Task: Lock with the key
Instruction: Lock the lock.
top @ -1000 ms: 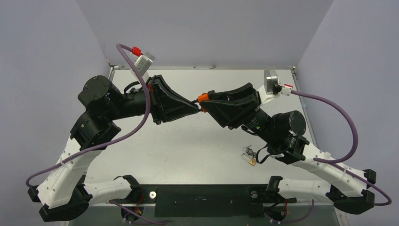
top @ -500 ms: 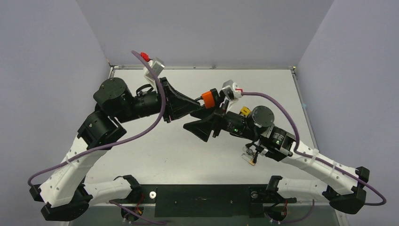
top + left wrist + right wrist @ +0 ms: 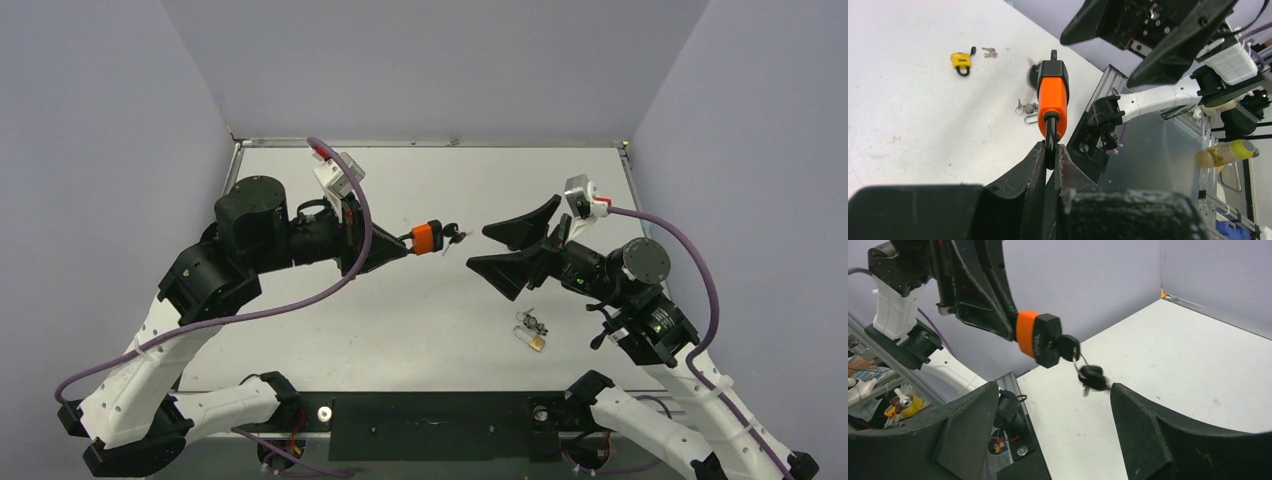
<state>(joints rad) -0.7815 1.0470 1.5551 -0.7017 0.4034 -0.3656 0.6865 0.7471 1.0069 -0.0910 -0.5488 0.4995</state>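
An orange padlock (image 3: 427,238) with a black end hangs in the air above the middle of the table. My left gripper (image 3: 404,243) is shut on its dark shackle (image 3: 1050,145), which is pinched between the fingertips. A black-headed key (image 3: 1067,347) sits in the padlock's (image 3: 1035,337) keyhole. A second key (image 3: 1093,377) dangles from it on a ring. My right gripper (image 3: 479,247) stands open just right of the key (image 3: 452,236), touching nothing. In the right wrist view its two fingers (image 3: 1128,415) spread wide below the keys.
A small yellow padlock (image 3: 538,343) lies with loose keys (image 3: 527,322) on the white table (image 3: 400,320), near the right arm's forearm. In the left wrist view the yellow padlock (image 3: 961,61) and another key bunch (image 3: 1027,107) lie below. Purple walls enclose the table.
My right gripper has let go of the key, opened wide and drawn back to the right. The left arm has shifted slightly left, still holding the padlock with the key in it.
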